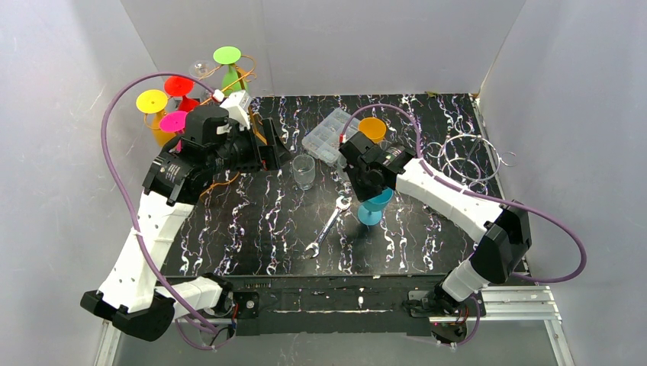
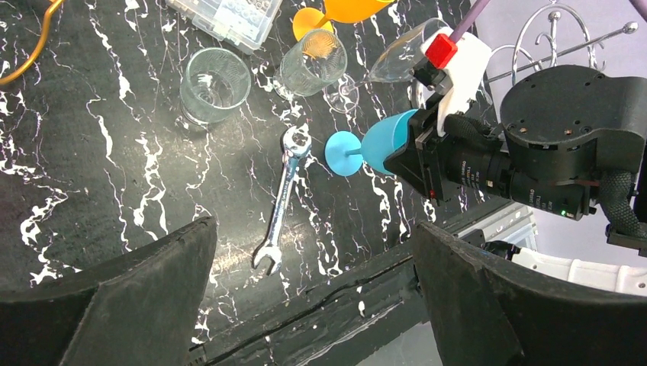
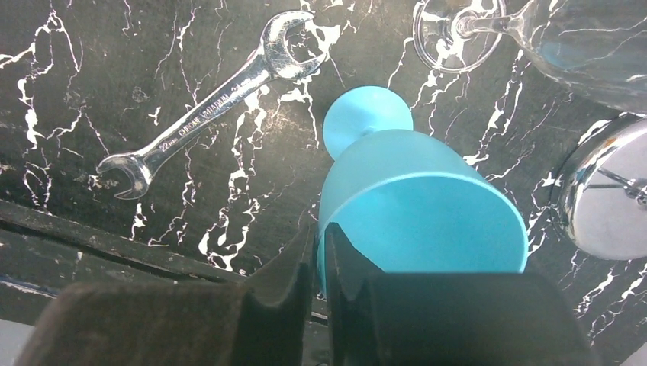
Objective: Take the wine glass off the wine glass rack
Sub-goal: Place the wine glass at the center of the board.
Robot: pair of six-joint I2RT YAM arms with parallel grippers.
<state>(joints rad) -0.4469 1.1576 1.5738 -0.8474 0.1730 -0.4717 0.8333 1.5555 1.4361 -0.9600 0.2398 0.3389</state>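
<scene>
A blue wine glass [image 1: 378, 200] [image 2: 385, 141] [image 3: 412, 191] stands upright, its round foot on the black marbled table [image 1: 252, 221]. My right gripper [image 1: 368, 183] [image 3: 319, 244] is shut on its rim, one finger inside the bowl and one outside. A chrome wine glass rack [image 1: 465, 156] [image 2: 564, 38] with empty wire rings stands at the right. My left gripper [image 1: 278, 149] [image 2: 313, 290] hangs open and empty over the table, left of the blue glass.
A gold rack [image 1: 240, 76] with yellow, red, pink and green glasses stands at the back left. A wrench [image 1: 328, 225] [image 3: 206, 99] lies beside the blue glass. A clear tumbler [image 1: 304, 171], plastic organiser box [image 1: 329, 136], orange glass [image 1: 372, 128] and clear wine glass [image 2: 400, 57] stand behind.
</scene>
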